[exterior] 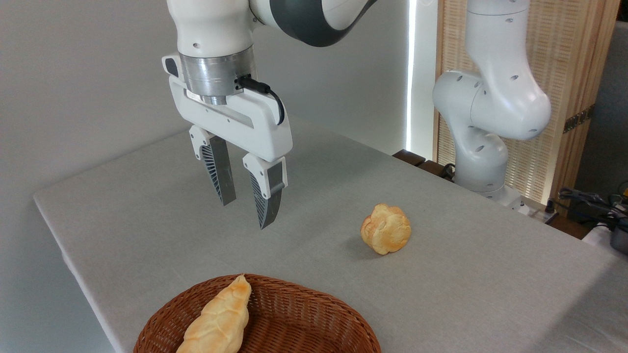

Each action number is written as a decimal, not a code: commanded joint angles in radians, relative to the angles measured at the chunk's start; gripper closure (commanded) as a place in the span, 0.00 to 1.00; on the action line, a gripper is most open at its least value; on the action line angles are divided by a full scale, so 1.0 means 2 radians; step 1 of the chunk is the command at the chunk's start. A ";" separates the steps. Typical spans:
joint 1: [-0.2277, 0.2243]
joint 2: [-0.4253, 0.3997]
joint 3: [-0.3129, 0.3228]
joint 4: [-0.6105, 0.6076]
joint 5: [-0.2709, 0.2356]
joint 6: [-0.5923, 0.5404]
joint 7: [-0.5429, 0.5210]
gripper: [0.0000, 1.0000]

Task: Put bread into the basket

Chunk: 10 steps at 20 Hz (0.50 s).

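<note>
The bread, a small knobbly golden bun, lies on the grey table right of centre. The basket, oval brown wicker, sits at the front edge and is cut off by the frame's bottom. My gripper hangs above the table, well left of the bun and behind the basket. Its two fingers stand wide apart with nothing between them.
A long pale plaited loaf lies in the basket's left half. The arm's white base stands at the table's back right. The table's left edge runs diagonally towards the basket. Cables lie at the far right.
</note>
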 commanded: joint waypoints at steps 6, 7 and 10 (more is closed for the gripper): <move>0.006 -0.047 -0.009 -0.076 -0.001 -0.001 0.064 0.00; 0.006 -0.051 -0.008 -0.084 -0.001 -0.001 0.072 0.00; 0.006 -0.065 -0.006 -0.116 -0.001 0.002 0.105 0.00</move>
